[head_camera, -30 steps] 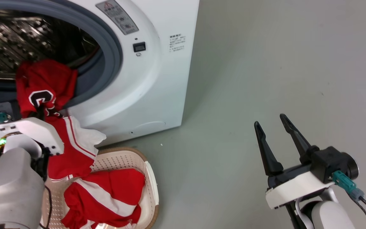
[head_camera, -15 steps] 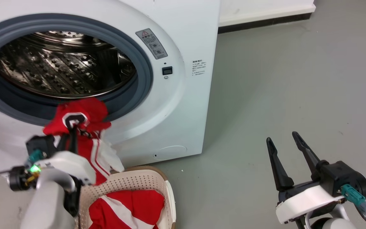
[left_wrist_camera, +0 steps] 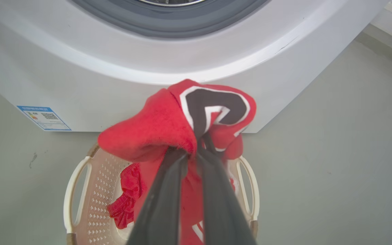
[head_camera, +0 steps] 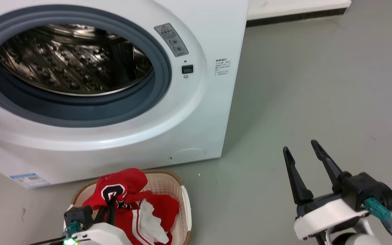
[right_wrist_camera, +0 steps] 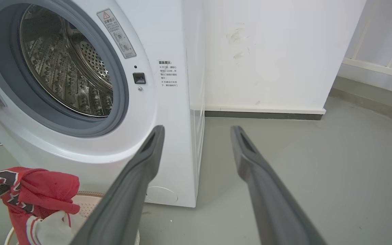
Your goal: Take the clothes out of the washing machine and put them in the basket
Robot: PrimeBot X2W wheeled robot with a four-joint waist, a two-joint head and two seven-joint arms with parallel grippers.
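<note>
Item, red jersey (left_wrist_camera: 155, 132): I judge it soft, light and limp, best pinched at a bunched fold as my left claw (left_wrist_camera: 199, 144) grips it now, over the cream basket (left_wrist_camera: 95, 204); right claw (head_camera: 299, 145) gapes, empty.

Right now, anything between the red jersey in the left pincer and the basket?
Nothing visible. The red white-striped jersey, pinched in the left pincer, hangs over the cream perforated plastic basket, lower folds inside.

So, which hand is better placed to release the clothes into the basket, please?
The left hand is shut on the clothes over the basket; the right hand is open, off to the side.
</note>
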